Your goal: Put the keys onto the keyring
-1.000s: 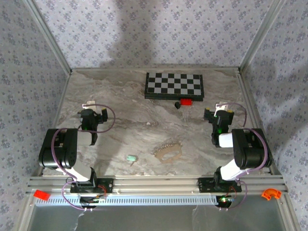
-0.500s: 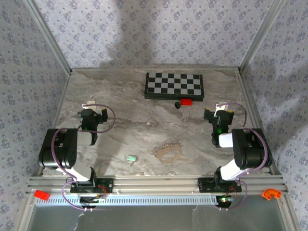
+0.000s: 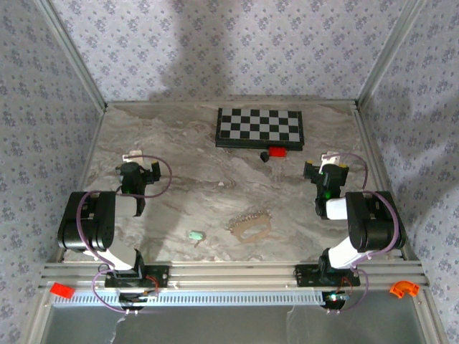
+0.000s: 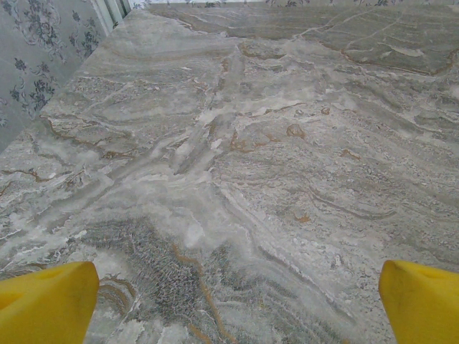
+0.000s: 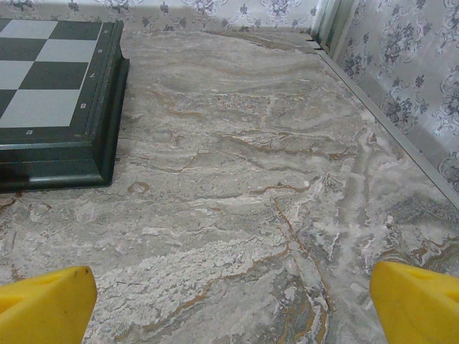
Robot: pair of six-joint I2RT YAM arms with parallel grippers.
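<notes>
A tiny key (image 3: 195,235) with a pale mint-green head lies on the marble table near the front, left of centre. The keyring (image 3: 250,225), a thin tan beaded chain in a floppy loop, lies just right of it, apart from the key. My left gripper (image 3: 133,156) rests at the left side, well back from the key. In the left wrist view its yellow fingertips (image 4: 50,301) stand wide apart over bare marble, so it is open. My right gripper (image 3: 327,159) sits at the right side, open too, its yellow fingertips (image 5: 46,304) spread with nothing between them.
A black-and-white checkerboard (image 3: 259,127) lies at the back centre, its corner (image 5: 57,93) showing in the right wrist view. A small red block (image 3: 277,151) and a small black block (image 3: 265,156) sit just in front of it. Patterned walls enclose the table on three sides.
</notes>
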